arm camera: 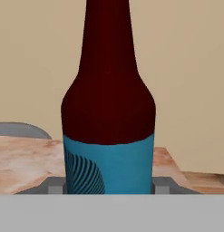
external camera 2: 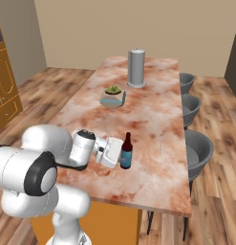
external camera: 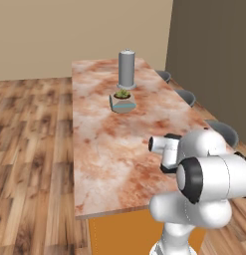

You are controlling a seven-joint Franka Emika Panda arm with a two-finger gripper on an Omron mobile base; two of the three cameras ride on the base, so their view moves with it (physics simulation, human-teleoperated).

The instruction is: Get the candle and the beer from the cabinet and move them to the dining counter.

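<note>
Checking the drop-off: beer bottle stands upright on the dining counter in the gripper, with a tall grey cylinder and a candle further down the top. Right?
One thing is off: beside the tall grey cylinder sits a small potted plant, not a candle, as the right base view shows. The rest holds: the beer bottle stands upright on the dining counter, the gripper closed around it.

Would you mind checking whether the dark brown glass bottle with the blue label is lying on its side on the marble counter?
No, the dark brown glass bottle stands upright on the marble counter.
</note>
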